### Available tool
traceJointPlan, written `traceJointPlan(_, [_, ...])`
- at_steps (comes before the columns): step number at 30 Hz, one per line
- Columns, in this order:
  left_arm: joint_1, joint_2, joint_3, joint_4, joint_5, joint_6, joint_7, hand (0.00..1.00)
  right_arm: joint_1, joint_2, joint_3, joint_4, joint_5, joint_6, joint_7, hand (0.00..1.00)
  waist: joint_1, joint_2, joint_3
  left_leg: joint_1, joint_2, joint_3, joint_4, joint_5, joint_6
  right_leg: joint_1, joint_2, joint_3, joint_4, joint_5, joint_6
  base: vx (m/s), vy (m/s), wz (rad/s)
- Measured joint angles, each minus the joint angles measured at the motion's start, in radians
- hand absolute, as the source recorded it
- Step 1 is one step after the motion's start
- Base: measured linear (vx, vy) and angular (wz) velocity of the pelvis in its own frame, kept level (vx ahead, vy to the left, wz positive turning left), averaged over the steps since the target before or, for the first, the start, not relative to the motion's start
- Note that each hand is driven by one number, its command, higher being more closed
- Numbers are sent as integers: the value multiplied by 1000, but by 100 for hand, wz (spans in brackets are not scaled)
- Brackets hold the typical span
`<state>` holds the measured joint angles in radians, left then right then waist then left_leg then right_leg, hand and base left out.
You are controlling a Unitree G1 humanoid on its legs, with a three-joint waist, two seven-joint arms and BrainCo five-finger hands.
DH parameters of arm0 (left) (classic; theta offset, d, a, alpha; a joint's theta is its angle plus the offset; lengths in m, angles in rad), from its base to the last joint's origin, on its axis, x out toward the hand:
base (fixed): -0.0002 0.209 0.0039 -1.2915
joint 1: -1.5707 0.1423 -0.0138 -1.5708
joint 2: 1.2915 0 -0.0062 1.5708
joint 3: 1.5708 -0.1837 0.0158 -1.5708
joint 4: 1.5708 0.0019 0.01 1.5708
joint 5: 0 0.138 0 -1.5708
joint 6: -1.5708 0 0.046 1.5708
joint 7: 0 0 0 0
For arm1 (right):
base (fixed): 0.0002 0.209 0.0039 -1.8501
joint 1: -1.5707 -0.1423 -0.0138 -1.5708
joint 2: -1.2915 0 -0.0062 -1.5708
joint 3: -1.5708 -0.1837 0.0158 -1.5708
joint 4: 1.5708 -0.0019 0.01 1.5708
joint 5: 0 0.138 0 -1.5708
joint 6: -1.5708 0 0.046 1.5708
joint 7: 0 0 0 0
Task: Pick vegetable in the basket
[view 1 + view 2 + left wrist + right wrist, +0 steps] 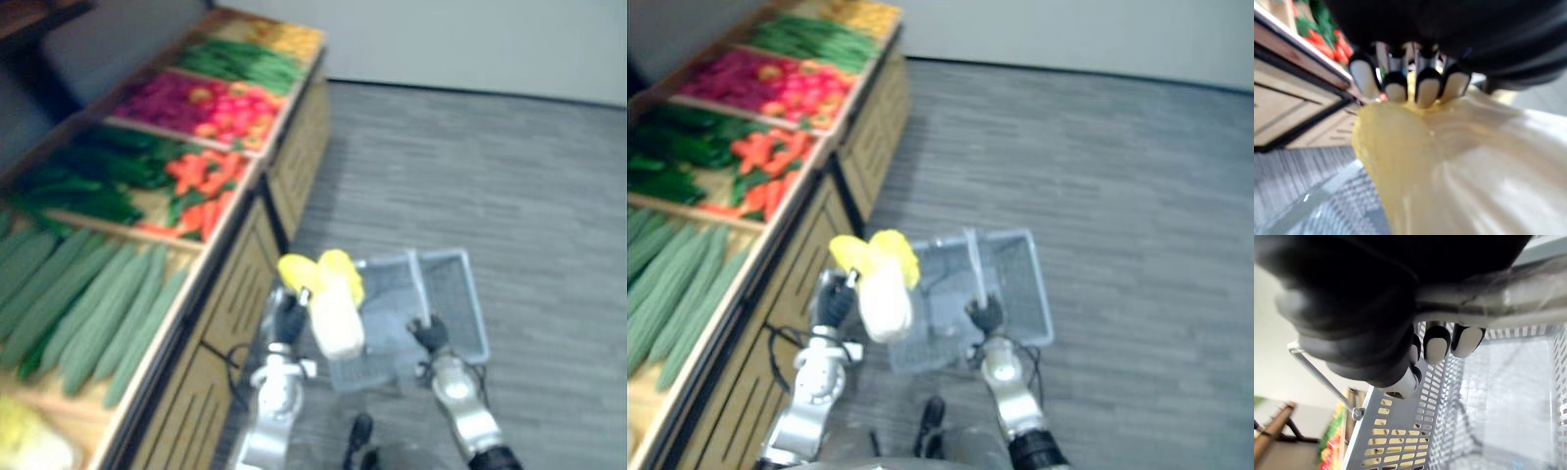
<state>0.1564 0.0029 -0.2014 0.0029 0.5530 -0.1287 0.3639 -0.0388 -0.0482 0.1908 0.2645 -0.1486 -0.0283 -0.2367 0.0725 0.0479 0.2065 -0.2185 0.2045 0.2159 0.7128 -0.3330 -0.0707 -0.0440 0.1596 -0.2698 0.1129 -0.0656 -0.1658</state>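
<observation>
Left hand is curled round what looks like a napa cabbage, held over the grey basket's left rim, ready to drop in. Right hand clasps the handle, steadying the basket beside the vegetable stand.

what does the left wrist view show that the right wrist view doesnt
Left wrist view, not the right: the left hand, fingers curled on a pale yellow-white leafy cabbage.
Right wrist view, not the left: the right hand, fingers curled round the handle of the grey perforated plastic basket, with no vegetable in the part of its inside that shows.
Both: that basket's mesh and the wooden produce stand with red vegetables.
</observation>
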Motion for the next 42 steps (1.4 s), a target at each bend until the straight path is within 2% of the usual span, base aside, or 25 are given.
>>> traceJointPlan(2, [2,-1,-14,10,0,0,-1,100,1,-3,7,-50,3,-3,1,100,9,-50,-2,-56,-90,24,-202,36,21,39,-19,58,-54,-5,26,245,29,-81])
traceJointPlan(3, [7,-3,-27,10,-1,0,-1,100,5,-12,16,-77,2,-8,3,100,14,-55,-11,-58,-119,36,-301,75,32,49,-26,60,-62,-38,84,307,28,-108])
traceJointPlan(4, [7,-7,-39,9,-1,-5,-2,100,15,-34,44,-134,2,-10,10,100,38,-54,-13,-62,-123,72,-302,110,103,9,-49,44,67,-107,62,318,47,-108])
traceJointPlan(5, [7,-7,-43,21,-1,-5,-5,100,25,-38,52,-139,2,-13,15,100,38,-51,-15,-52,-129,82,-286,123,121,11,-48,39,103,-130,31,341,62,-76])
traceJointPlan(6, [4,4,-66,51,-1,-4,-20,100,54,-30,56,-139,2,-17,25,100,24,-57,-20,-16,-148,80,-306,143,134,28,-50,23,125,-168,59,361,46,-2])
traceJointPlan(7, [4,20,-91,85,-1,-5,-25,100,74,-11,59,-138,3,-17,35,100,7,-85,-20,42,-171,60,-377,180,149,24,-79,-6,248,-207,172,446,24,-1])
traceJointPlan(8, [2,24,-112,133,-1,2,-28,100,72,6,71,-138,9,-19,46,100,10,-103,-20,95,-181,60,-436,188,152,-77,-117,-9,489,-174,237,399,3,-5])
traceJointPlan(9, [0,25,-121,157,0,9,-29,100,74,13,76,-138,13,-18,50,100,4,-104,-19,122,-182,55,-466,196,156,-135,-145,-13,611,-143,259,364,-29,14])
traceJointPlan(10, [-6,29,-137,187,1,18,-30,100,84,14,94,-137,36,-16,53,100,-26,-105,-17,161,-187,33,-497,196,153,-192,-201,-33,732,-184,192,363,-42,61])
traceJointPlan(12, [-18,32,-158,205,1,24,-26,100,88,16,114,-145,68,-17,68,100,-46,-106,-18,207,-191,-4,-536,197,137,-222,-263,-13,676,-198,173,410,-65,61])
traceJointPlan(13, [-60,35,-163,239,1,28,-20,0,94,12,131,-167,96,-20,74,100,-43,-107,-19,225,-191,-29,-556,192,126,-234,-280,37,563,-191,186,407,-109,57])
traceJointPlan(15, [-143,39,-162,294,4,51,-16,0,97,3,154,-196,162,-35,90,100,-58,-101,-19,240,-172,-72,-576,181,98,-241,-276,116,366,-161,217,453,-210,65])
traceJointPlan(18, [-193,45,-143,334,19,58,9,0,140,-13,249,-251,251,-41,141,100,-72,-96,-31,283,-105,-111,-470,50,5,-170,-247,162,173,18,220,469,-296,29])
traceJointPlan(20, [-187,39,-124,350,20,65,12,0,153,-30,277,-254,278,-43,172,100,-72,-60,-49,234,-40,-110,-306,26,-11,-128,-187,147,155,-7,190,441,-265,-5])
traceJointPlan(21, [-191,28,-88,349,20,66,14,0,150,-50,285,-265,285,-43,197,100,-64,-39,-44,112,31,-116,-5,34,-14,-54,-140,139,96,-10,182,467,-266,-17])
traceJointPlan(23, [-188,2,-51,341,20,67,18,0,153,-76,268,-256,282,-43,199,100,-46,-32,-39,41,72,-82,188,31,-23,50,-120,140,24,-9,177,531,-195,-11])
traceJointPlan(27, [-160,-35,1,224,19,60,31,0,150,-95,137,-204,257,-43,194,100,-31,-25,-41,-49,68,132,44,38,-18,167,-172,71,-58,-34,173,412,-33,28])
traceJointPlan(28, [-160,-48,-17,198,23,52,31,0,151,-92,121,-194,234,-42,192,100,-32,-20,-43,-57,71,296,-74,127,19,192,-188,21,-66,-61,201,354,64,90])
traceJointPlan(29, [-156,-47,-25,165,42,43,25,0,153,-62,44,-161,224,-42,177,100,-39,-8,-45,-45,82,487,-154,236,126,218,-194,-44,-54,-109,222,363,73,125])
traceJointPlan(32, [-129,-47,-31,72,59,26,14,0,146,-48,-123,-88,183,-31,128,100,-42,-35,-55,13,-40,637,-290,156,226,237,-274,-255,90,-222,282,417,104,217])
traceJointPlan(33, [-109,-47,-4,56,58,31,15,0,147,-53,-166,-59,173,-21,113,100,-42,-25,-58,28,-76,593,-338,127,238,229,-291,-283,169,-240,288,370,113,218])
traceJointPlan(35, [-43,-19,116,39,55,57,27,0,160,-46,-328,44,149,11,64,100,-50,-45,-59,112,-217,428,-463,128,244,110,-440,-255,674,-212,267,394,79,226])
traceJointPlan(37, [12,24,163,32,50,74,39,0,165,-39,-424,139,149,33,23,100,-72,-40,-59,161,-256,282,-476,128,244,39,-423,-109,813,-233,233,413,-60,219])
traceJointPlan(39, [63,41,175,6,38,73,60,0,189,-42,-512,227,150,37,-18,100,-77,-20,-62,191,-261,108,-504,144,220,-55,-375,5,702,-259,189,440,-177,245])
traceJointPlan(42, [65,41,179,11,35,68,63,0,204,-43,-584,299,155,35,-45,100,-91,-4,-62,191,-251,-67,-546,174,179,-140,-304,216,439,-247,208,291,-219,185])
